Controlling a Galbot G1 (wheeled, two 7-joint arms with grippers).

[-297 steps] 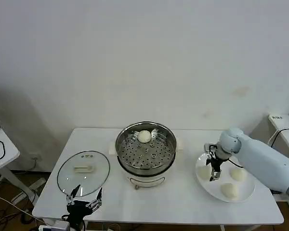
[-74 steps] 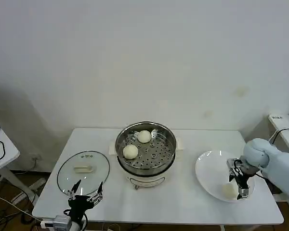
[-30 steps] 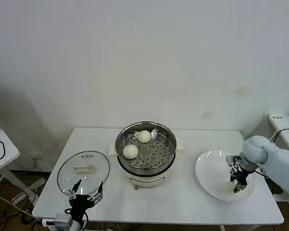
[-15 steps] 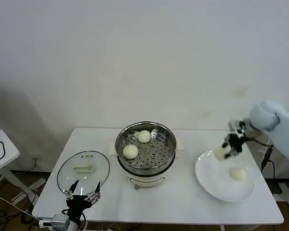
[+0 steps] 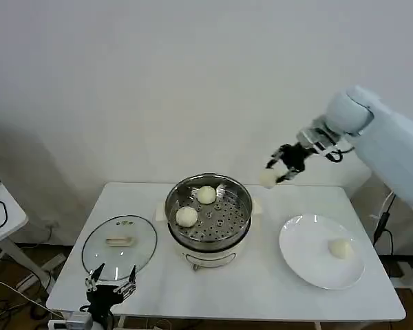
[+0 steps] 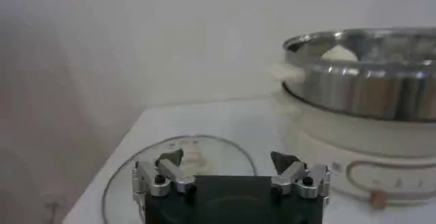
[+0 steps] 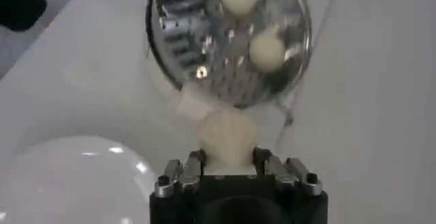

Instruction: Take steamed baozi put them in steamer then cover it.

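Note:
My right gripper [image 5: 277, 172] is shut on a cream-white baozi [image 5: 268, 179] and holds it in the air just right of the steamer [image 5: 208, 214]. In the right wrist view that baozi [image 7: 227, 139] sits between the fingers, with the steamer [image 7: 178, 18] beyond. Two baozi [image 5: 206, 195] [image 5: 186, 216] lie on the perforated tray. One more baozi [image 5: 340, 249] rests on the white plate [image 5: 310, 254]. The glass cover [image 5: 119, 247] lies flat on the table left of the steamer. My left gripper [image 5: 111, 289] waits open at the table's front edge, near the cover [image 6: 195, 167].
The white table [image 5: 255, 289] stands against a plain white wall. Another white table edge [image 5: 0, 213] with cables shows at far left. There is bare table surface in front of the steamer and between it and the plate.
My right gripper lifted a baozi off the plate and carried it up and left toward the steamer. One baozi stays on the plate. The left gripper has barely shifted.

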